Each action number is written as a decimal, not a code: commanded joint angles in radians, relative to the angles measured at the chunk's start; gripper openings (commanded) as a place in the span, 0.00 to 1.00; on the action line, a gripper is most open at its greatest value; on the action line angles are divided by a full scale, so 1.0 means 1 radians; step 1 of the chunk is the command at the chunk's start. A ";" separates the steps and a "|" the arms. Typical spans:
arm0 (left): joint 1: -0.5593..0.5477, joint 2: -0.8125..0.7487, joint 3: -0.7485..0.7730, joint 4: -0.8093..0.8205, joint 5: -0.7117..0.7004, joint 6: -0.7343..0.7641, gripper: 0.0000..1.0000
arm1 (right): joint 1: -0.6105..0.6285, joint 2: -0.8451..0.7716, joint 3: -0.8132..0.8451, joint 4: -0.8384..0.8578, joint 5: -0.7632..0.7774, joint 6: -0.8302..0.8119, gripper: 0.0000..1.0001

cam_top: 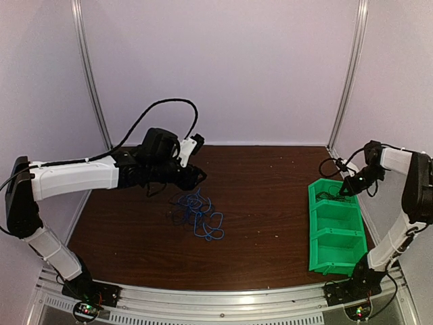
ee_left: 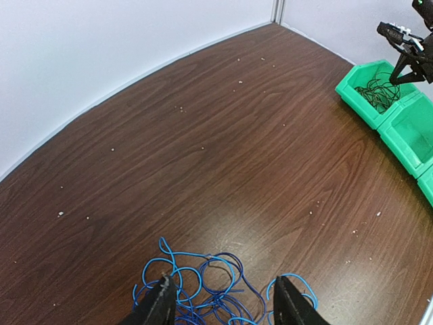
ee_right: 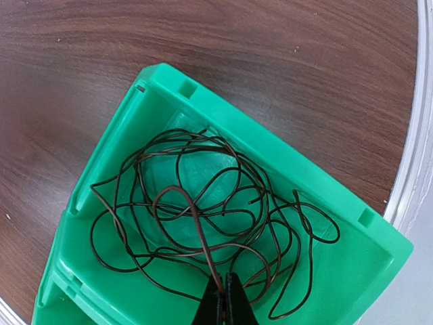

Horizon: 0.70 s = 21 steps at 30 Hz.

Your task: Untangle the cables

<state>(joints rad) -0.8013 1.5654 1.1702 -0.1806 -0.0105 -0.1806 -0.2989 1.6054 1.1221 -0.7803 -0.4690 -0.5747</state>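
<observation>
**Two arms, two claws, one bench (cam_top: 270, 169).** My left claw (ee_left: 226, 306) hangs spread at the bottom centre of the left wrist view. Its two dark fingers (ee_left: 162, 305) stand well apart, one on either side of the blue cables (ee_left: 203, 277). Nothing is gripped between them, and from this angle I cannot tell whether the fingertips touch the wires.

From above, the blue cables lie as one loose heap at the middle of the frame, on the dark wood just below and to the right of my left claw. How many blue wires make up the heap I cannot count; the loops cross too often, and a darker strand or two may run among them.

At the right edge of the top view sits one green bin (cam_top: 314, 223), with three compartments in a row. My right claw (ee_right: 225, 301) is over the uppermost compartment, pressed together and pinching a rising strand of the black cable (ee_right: 196, 210) at the bottom centre of the right wrist view. The rest of that cable, seemingly a single thin wire, sprawls in wide loops inside this compartment, some loops lying against its inner walls.
</observation>
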 commanded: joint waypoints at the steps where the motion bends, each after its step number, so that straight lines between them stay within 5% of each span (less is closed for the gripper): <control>1: 0.005 -0.005 -0.008 0.043 0.010 0.009 0.50 | -0.006 0.027 -0.022 0.041 0.030 0.015 0.00; 8: 0.007 -0.001 -0.005 0.038 0.010 0.008 0.51 | -0.004 0.021 -0.026 0.043 0.023 0.028 0.00; 13: 0.008 0.009 0.003 0.025 0.010 0.008 0.51 | -0.004 -0.024 0.002 -0.012 0.025 0.021 0.19; 21: 0.030 -0.009 0.003 0.023 -0.009 0.003 0.52 | 0.000 -0.169 0.095 -0.129 -0.008 0.012 0.35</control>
<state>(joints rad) -0.7910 1.5654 1.1702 -0.1848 -0.0109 -0.1806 -0.2989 1.5242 1.1404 -0.8364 -0.4561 -0.5541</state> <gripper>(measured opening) 0.514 0.316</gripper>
